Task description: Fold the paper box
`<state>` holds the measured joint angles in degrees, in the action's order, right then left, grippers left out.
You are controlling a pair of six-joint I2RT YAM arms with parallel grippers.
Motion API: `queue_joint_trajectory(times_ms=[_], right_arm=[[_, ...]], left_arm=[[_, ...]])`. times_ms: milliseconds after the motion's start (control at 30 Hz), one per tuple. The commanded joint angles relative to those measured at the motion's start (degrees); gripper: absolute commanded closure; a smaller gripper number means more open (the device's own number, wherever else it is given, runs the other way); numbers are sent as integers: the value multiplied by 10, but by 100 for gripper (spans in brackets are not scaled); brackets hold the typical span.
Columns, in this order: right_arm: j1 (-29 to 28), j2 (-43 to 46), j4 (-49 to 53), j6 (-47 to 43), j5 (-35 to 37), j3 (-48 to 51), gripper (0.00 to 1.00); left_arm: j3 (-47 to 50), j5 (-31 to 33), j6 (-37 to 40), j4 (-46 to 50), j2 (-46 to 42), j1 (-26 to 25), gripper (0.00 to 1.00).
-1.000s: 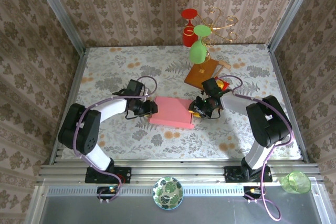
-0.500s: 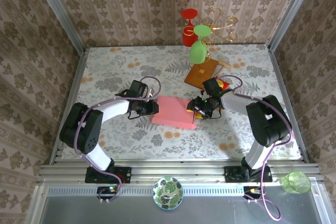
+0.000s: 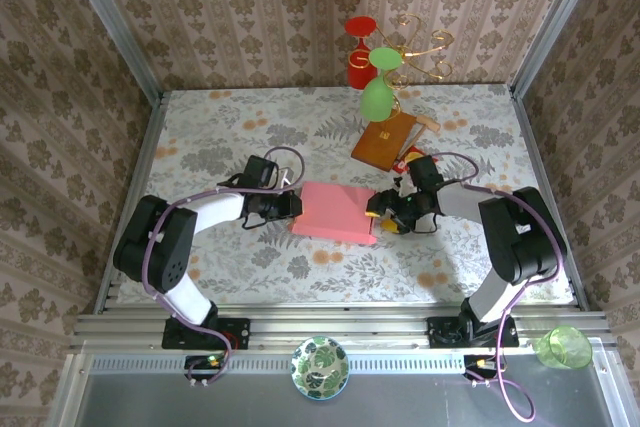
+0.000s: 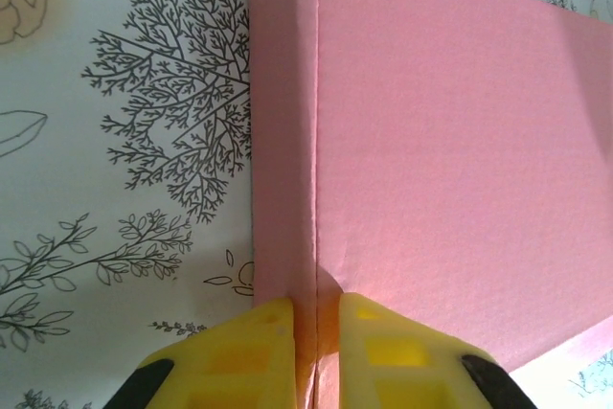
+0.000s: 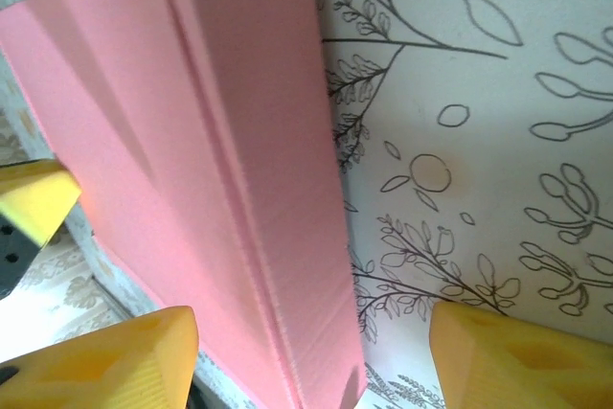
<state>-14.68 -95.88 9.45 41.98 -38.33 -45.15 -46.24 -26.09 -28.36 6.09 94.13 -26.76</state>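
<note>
The paper box [image 3: 335,211] lies at the centre of the top view on the flowered table [image 3: 220,137], between the two grippers, with the brown board [image 3: 383,140] just above and to its right. It is thin pink cardboard, so I judge it light, stiff across its panels but ready to bend at the scored creases, easily dented by a hard pinch and apt to slide on the cloth; the best hold looks to be an edge or flap beside a crease, not the middle of a panel; its long axis runs left to right across the frame, dipping slightly toward the right, with a broad pink face upward; the left gripper [image 3: 290,205] has its fingers [image 4: 268,342] pressed together on the raised fold at the box's left edge, at the bottom of the left wrist view; the right gripper [image 3: 388,215] has its fingers [image 5: 124,356] well apart, straddling the box's right edge without clamping it.
</note>
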Motion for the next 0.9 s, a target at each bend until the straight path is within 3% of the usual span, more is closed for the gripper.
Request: queue_joint_trajectory(times_ms=[0, 533, 867], right_arm=[[0, -18, -53, -6, -54, 5, 34], [-29, -64, -161, 50, -103, -3, 33], [-53, -75, -272, 150, -97, 13, 44]], left_arm=[[30, 26, 9, 53, 30, 2, 86], [35, 16, 8, 58, 42, 40, 88], [43, 0, -12, 28, 29, 54, 87]])
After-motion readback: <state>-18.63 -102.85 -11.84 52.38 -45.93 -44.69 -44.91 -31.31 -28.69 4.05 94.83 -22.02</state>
